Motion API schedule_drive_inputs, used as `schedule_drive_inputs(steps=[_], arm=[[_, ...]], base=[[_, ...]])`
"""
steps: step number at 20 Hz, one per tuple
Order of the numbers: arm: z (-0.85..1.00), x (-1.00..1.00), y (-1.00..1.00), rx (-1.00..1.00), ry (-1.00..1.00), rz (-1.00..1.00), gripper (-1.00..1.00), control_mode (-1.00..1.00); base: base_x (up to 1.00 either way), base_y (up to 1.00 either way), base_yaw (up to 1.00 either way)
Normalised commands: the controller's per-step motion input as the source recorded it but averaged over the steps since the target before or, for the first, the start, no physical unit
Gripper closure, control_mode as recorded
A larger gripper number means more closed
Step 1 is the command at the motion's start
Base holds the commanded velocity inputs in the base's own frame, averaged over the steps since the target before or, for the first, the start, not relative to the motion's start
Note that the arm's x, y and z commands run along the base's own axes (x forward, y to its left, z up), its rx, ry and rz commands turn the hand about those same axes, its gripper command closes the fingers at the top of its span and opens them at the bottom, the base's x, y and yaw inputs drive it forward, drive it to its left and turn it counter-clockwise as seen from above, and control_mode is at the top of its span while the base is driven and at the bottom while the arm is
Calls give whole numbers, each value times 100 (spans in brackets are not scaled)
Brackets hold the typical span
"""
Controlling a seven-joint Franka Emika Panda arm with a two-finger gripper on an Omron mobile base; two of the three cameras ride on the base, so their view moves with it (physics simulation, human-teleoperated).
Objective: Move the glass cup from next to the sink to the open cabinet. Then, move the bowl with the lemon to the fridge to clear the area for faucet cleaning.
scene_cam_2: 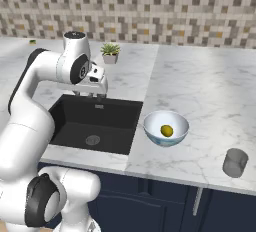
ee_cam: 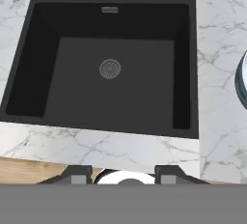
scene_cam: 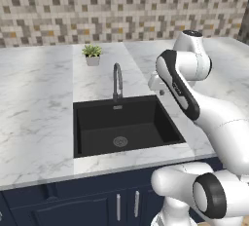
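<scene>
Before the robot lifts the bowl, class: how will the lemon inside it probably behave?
The lemon is round and lies loose in the smooth white bowl, so it will probably roll if the bowl tilts. The curved sides should likely keep it inside. It looks small, adding little weight.

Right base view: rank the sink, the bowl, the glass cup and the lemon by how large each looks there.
1. sink, largest by far.
2. bowl, clearly smaller than the basin.
3. glass cup, narrower than the bowl though it sits nearer the camera.
4. lemon, smallest, lying inside the bowl.
</scene>
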Motion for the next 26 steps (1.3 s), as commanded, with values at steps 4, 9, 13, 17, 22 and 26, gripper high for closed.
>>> schedule_drive_inputs(steps=[4,9,13,17,22,26], arm=[[0,0,0,0,0,0,-100,-100],[-1,-23,-6,0,0,-1,-100,-100],[-3,-35,-27,5,0,-7,-100,100],[0,0,0,0,0,0,-100,100],[0,0,0,0,0,0,-100,100],[-33,69,-23,0,7,0,-100,-100]], base=[[0,0,0],[0,0,0],[-44,-49,-8],[-21,-100,-20],[31,-97,-13],[21,-15,0]])
